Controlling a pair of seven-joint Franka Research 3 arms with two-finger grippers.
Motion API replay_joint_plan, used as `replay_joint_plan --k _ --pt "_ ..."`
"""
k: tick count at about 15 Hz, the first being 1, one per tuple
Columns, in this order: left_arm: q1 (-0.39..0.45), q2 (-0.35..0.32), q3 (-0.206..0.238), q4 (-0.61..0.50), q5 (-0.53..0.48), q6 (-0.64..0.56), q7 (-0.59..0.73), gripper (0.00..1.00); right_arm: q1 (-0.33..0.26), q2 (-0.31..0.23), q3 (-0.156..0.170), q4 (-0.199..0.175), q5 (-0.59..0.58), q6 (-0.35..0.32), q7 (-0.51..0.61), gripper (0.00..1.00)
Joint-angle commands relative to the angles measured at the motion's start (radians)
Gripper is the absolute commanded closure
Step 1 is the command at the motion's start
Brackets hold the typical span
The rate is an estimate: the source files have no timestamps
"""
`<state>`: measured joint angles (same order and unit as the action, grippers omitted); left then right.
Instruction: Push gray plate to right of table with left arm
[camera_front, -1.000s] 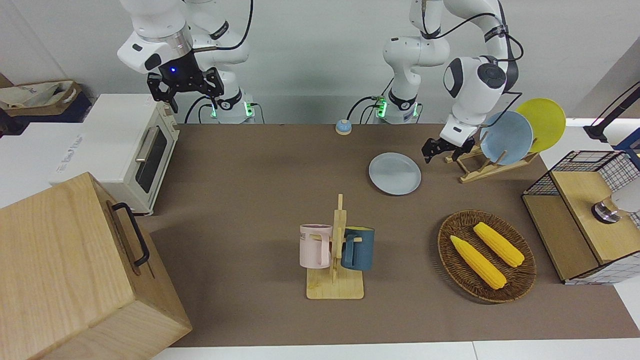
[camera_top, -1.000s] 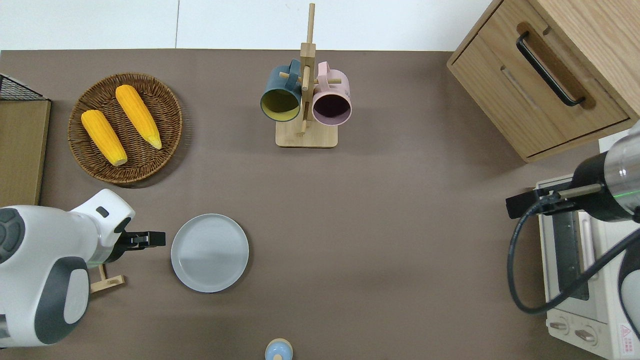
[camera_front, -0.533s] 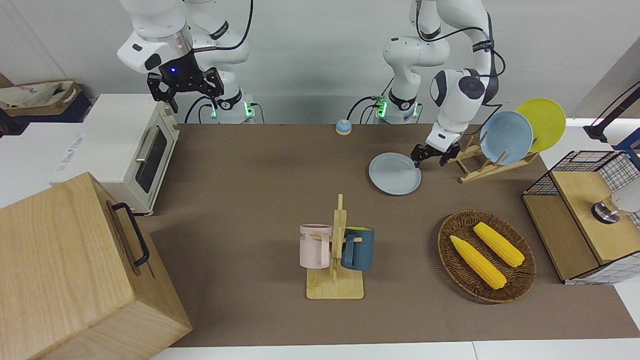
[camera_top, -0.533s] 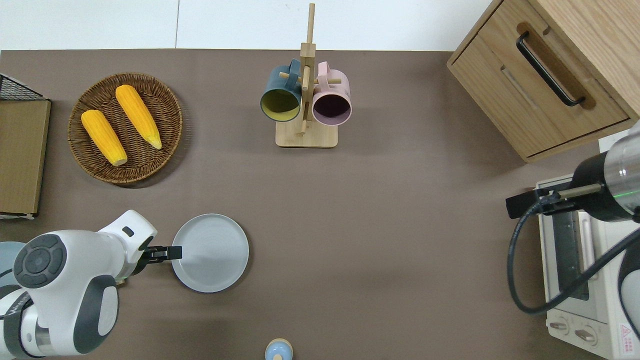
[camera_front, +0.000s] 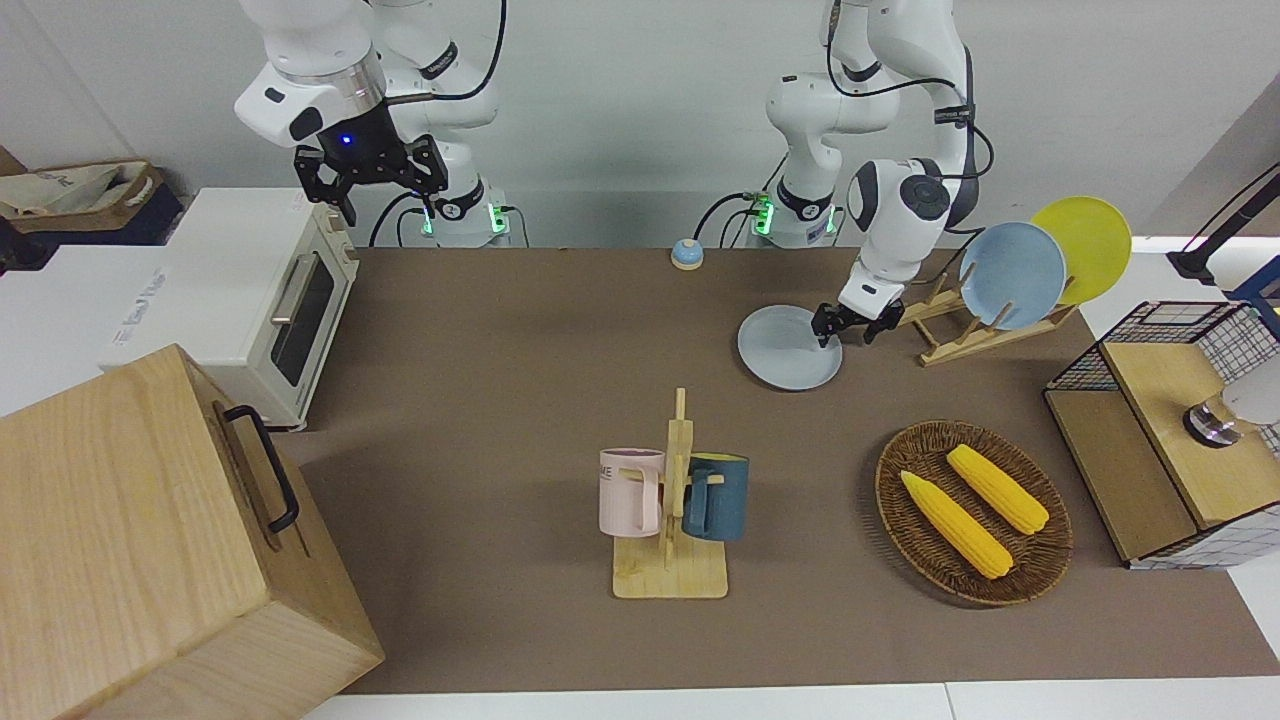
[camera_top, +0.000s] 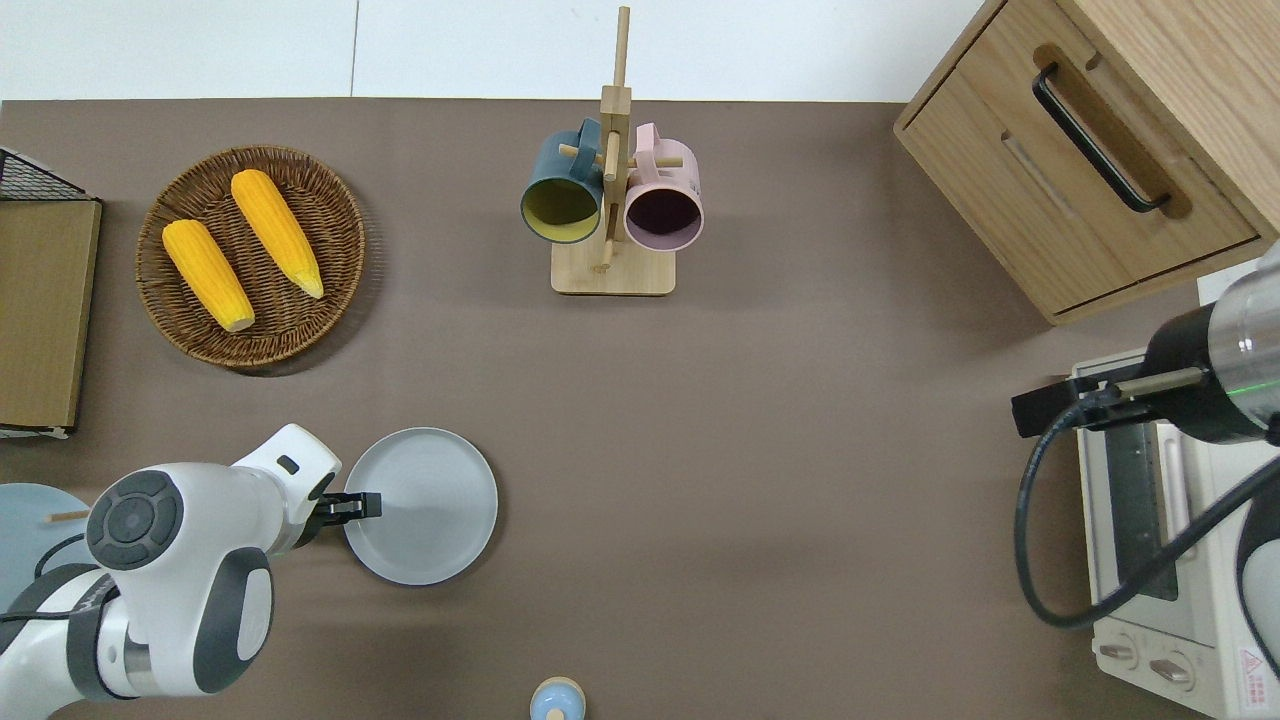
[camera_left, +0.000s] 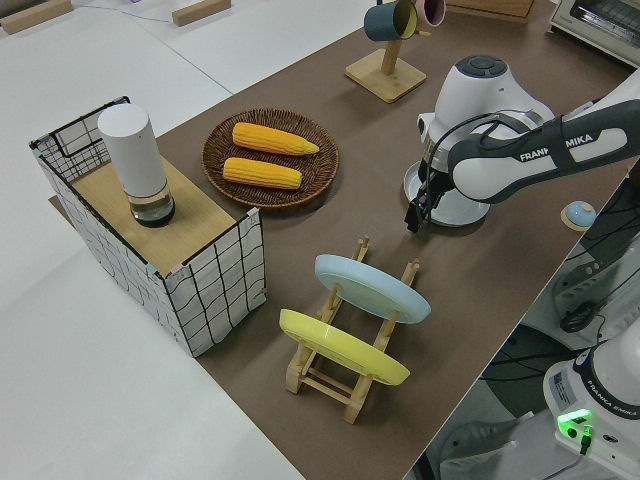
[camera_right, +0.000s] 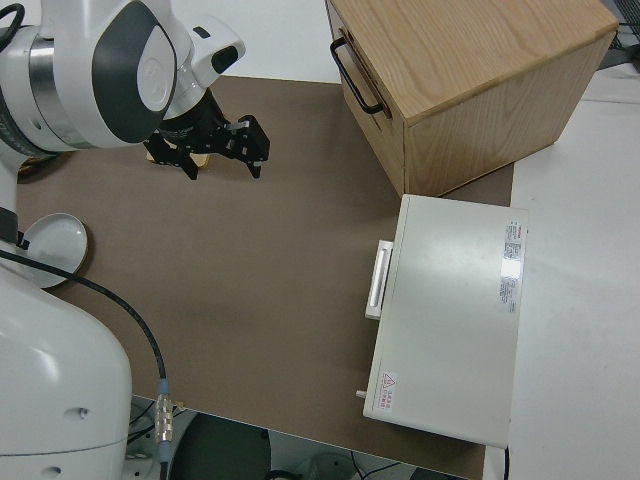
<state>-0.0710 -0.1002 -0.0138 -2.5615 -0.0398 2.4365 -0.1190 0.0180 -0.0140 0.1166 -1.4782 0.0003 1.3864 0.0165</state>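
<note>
The gray plate (camera_front: 785, 350) lies flat on the brown table (camera_front: 500, 380), toward the left arm's end; it also shows in the overhead view (camera_top: 430, 510). My left gripper (camera_front: 845, 328) is low at the plate's rim on the side toward the left arm's end of the table. In the overhead view its tip (camera_top: 365, 503) overlaps that rim. I cannot tell whether it touches the plate. It also shows in the left side view (camera_left: 413, 218). The right arm is parked, its gripper (camera_front: 378, 178) open and empty.
A wooden rack holds a sky-blue plate (camera_front: 1012, 275) and a yellow plate (camera_front: 1088, 245) at the left arm's end. A wicker basket (camera_front: 905, 530) with two corn cobs and a mug stand (camera_front: 672, 500) lie farther from the robots. A toaster oven (camera_front: 250, 290) and wooden cabinet (camera_front: 150, 540) stand at the right arm's end.
The left gripper has come down from beside the rack and moved to the plate's rim. The plate has not moved. The right arm has not moved.
</note>
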Motion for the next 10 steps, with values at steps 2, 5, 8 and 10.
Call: replay_joint_plan --k 2,5,8,10 --pt "-0.001 -0.012 -0.003 -0.013 -0.017 0.013 -0.033 1.0 -0.02 -0.003 0.014 0.009 0.006 -0.013 0.013 0.017" --pt "-0.001 -0.01 -0.003 -0.013 -0.017 0.012 -0.031 1.0 -0.02 -0.003 0.014 0.009 0.004 -0.013 0.013 0.017" --pt "-0.001 -0.007 -0.003 -0.013 -0.017 0.015 -0.03 1.0 -0.02 -0.003 0.014 0.009 0.006 -0.013 0.013 0.017" --pt "-0.003 -0.007 -0.003 -0.011 -0.017 0.019 -0.028 1.0 -0.02 -0.003 0.014 0.009 0.004 -0.013 0.013 0.017"
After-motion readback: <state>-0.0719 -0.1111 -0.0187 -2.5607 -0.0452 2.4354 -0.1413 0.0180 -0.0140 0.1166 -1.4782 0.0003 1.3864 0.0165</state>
